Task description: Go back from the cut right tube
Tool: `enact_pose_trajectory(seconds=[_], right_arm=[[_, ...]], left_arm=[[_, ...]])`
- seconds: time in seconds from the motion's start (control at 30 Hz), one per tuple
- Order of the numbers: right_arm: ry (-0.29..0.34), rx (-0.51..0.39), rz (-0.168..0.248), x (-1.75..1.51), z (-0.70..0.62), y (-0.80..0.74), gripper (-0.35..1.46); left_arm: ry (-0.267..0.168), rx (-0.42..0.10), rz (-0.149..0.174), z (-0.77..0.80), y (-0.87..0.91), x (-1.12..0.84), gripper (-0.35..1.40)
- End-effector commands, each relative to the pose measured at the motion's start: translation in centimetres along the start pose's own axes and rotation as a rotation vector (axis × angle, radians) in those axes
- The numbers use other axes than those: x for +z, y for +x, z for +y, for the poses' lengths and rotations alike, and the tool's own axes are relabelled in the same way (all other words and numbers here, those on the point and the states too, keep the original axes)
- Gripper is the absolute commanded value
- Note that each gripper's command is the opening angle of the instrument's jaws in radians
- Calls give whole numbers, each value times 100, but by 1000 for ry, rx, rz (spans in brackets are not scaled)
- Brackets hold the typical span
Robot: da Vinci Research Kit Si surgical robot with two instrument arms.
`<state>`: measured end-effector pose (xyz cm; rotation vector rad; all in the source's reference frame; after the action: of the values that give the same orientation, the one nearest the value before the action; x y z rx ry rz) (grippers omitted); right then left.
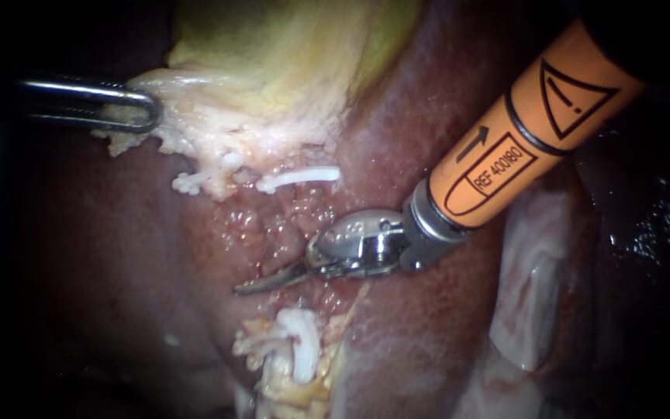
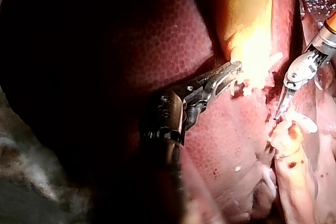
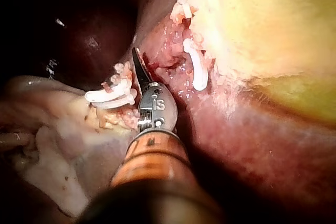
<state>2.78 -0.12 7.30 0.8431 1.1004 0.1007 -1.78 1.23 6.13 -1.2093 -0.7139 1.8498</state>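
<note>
1. Left instrument (image 1: 143, 109): slim steel shaft with slotted, loop-shaped jaws, entering from the far left. The jaws are closed onto the pale ragged fringe of the gallbladder (image 1: 288, 54), a glossy yellow-green sac along the upper edge. The left wrist view shows the same hold (image 2: 231, 74).

2. Small white plastic clip (image 1: 195, 183): sits just under that fringe.

3. Cut right tube (image 1: 287, 330): in two parts, well apart. The upper end lies just below the gallbladder and carries a long white clip (image 1: 301, 177). The lower end is pale and frayed, and carries curved white clips (image 1: 304, 351) near the lower edge.

4. Right instrument (image 1: 253, 285): thin steel blades on a polished wrist, with an orange sleeve (image 1: 521, 132) coming in from the upper right. The blades lie together and hold nothing. Their tip rests over the raw red bed between the tube's two ends, and in the endoscope view it is clear of both.

5. Liver (image 1: 102, 256): dark red, finely mottled surface surrounding all the items above.
</note>
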Motion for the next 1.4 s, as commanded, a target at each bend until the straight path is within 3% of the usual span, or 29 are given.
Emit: enact_pose_trajectory(seconds=[0.03,0.07,0.1,0.13,0.17,0.23,0.27,0.37,0.53,0.67,0.8,0.93,1.17,1.3,1.4], right_arm=[[1,10,0,-1,-1,0,-35],[-2,16,0,-1,-1,0,-35],[-13,16,8,-1,-1,0,-8],[-26,15,22,-1,-1,1,37],[-41,20,52,-1,-1,1,64],[-49,54,116,-2,-1,2,103],[-57,59,142,-2,-1,3,111],[-105,65,193,-2,-1,3,128],[-161,82,203,-3,-3,1,140],[-303,99,224,-12,-17,-4,143],[-419,38,218,-30,-36,-7,143],[-508,-26,162,-57,-52,-6,143],[-568,-113,-52,-115,-71,-8,145],[-598,-127,-107,-138,-79,-12,145],[-626,-136,-122,-152,-82,-12,145]], left_arm=[[0,0,0,-1,0,0,-35],[0,0,0,-1,0,0,-35],[0,0,0,-1,0,0,-35],[0,0,0,-1,0,0,-35],[0,0,0,-1,0,0,-35],[0,0,0,-1,0,0,-35],[0,0,0,-1,0,0,-35],[0,0,0,-1,0,0,-35],[0,0,0,-2,0,0,-35],[2,0,1,-2,-1,0,-35],[2,0,1,-4,-1,0,-35],[2,0,1,-6,-1,-1,-35],[2,1,0,-6,-1,-1,-35],[2,1,1,-6,-1,-1,-35],[2,1,1,-6,-2,0,-35]])
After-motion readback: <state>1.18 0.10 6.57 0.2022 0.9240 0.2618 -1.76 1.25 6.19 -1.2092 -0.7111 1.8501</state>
